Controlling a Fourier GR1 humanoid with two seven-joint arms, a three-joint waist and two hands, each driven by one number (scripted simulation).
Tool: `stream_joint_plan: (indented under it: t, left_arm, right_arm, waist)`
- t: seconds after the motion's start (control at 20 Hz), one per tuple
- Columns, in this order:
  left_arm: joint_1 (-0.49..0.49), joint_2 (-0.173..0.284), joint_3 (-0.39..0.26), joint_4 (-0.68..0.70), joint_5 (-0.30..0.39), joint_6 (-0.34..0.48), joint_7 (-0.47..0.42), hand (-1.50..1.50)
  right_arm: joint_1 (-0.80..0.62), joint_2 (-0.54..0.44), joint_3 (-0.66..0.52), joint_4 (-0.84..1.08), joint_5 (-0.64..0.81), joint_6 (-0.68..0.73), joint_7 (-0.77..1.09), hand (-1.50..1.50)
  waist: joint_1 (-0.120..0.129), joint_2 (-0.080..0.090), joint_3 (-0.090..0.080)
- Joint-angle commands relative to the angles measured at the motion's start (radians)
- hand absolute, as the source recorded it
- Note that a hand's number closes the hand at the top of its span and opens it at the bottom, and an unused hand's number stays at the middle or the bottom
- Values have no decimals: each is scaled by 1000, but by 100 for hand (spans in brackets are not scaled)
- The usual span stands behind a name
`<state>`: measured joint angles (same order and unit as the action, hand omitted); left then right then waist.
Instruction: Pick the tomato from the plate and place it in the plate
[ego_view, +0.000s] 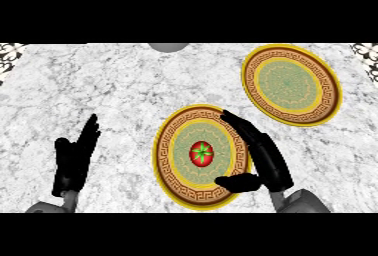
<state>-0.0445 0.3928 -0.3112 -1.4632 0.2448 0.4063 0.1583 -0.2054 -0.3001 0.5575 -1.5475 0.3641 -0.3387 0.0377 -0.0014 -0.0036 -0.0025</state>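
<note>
At the near left we see the left hand (74, 161) resting, fingers straight; the tomato (201, 153) sits mid-plate on the near plate (168, 172), the right hand (260, 159) spread wide just beside it, and the far plate (331, 85) lies far right

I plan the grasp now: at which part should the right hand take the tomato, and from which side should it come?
Probably round the tomato's red sides, below its green star, coming from its right. The right hand is open beside it over the near plate, fingers behind, thumb in front. The tomato is round and lies free at the middle.
</note>
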Motion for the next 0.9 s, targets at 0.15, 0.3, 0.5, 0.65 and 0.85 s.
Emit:
stream_joint_plan:
  t: [0.15,0.3,0.5,0.65,0.85]
  left_arm:
    - [-18,-25,-12,-12,-27,11,36,0]
    - [-3,-11,32,14,5,-32,-19,0]
    - [-7,-20,52,50,1,-56,-19,0]
    - [-7,-19,52,-7,-38,-36,38,0]
    - [2,-52,82,37,-56,-83,-4,0]
  right_arm:
    - [-182,-48,48,-84,116,251,409,-150]
    - [-207,-52,66,-99,48,409,511,-150]
    - [-193,2,113,-167,53,501,648,-150]
    - [-210,-16,27,-108,2,596,613,-150]
    - [-232,105,26,-63,78,625,675,-150]
  waist:
    - [7,0,1]
    - [11,2,1]
    - [1,1,2]
    - [4,2,2]
    - [5,3,2]
